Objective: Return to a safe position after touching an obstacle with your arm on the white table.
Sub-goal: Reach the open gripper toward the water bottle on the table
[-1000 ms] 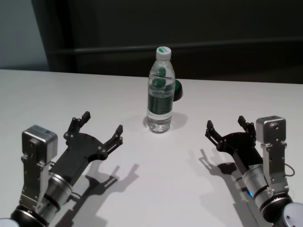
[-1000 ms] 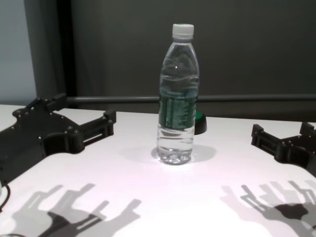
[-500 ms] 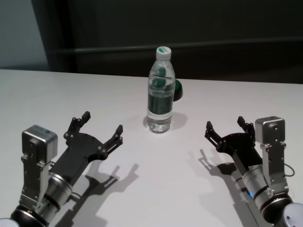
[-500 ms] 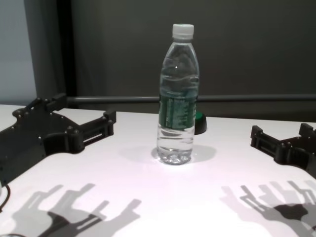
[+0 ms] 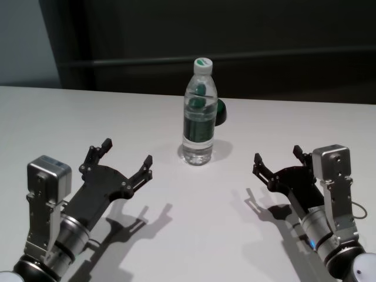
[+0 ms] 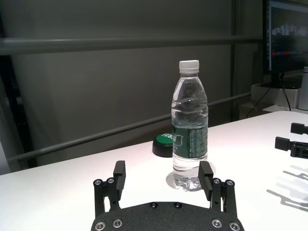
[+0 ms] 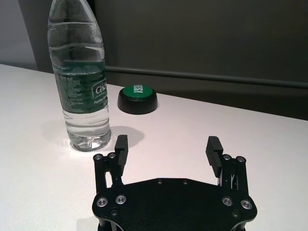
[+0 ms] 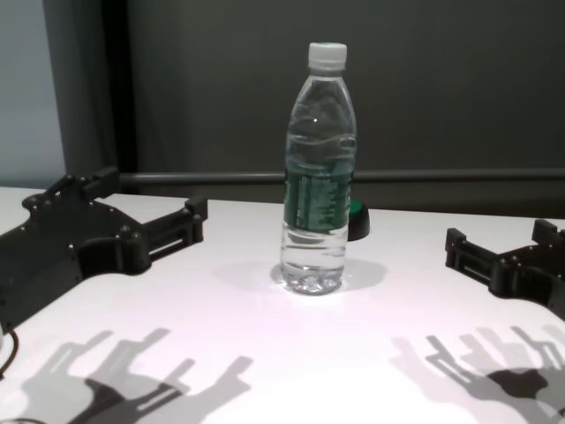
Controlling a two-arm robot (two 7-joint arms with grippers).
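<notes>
Obstacle (image 5: 199,117) upright on white table (image 5: 205,223), ahead of and between both jaw sets, untouched. Left gripper (image 5: 121,160), right gripper (image 5: 277,160): jaws wide, empty, similar distance.

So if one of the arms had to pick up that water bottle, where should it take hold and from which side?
Probably around the labelled middle of the bottle, coming in level from the robot's side. It stands upright and round, narrowing to the cap, so the label band gives the straightest walls. The black puck sits behind it, so the front is freer. Both the left end effector and the right end effector are open and apart from it.
</notes>
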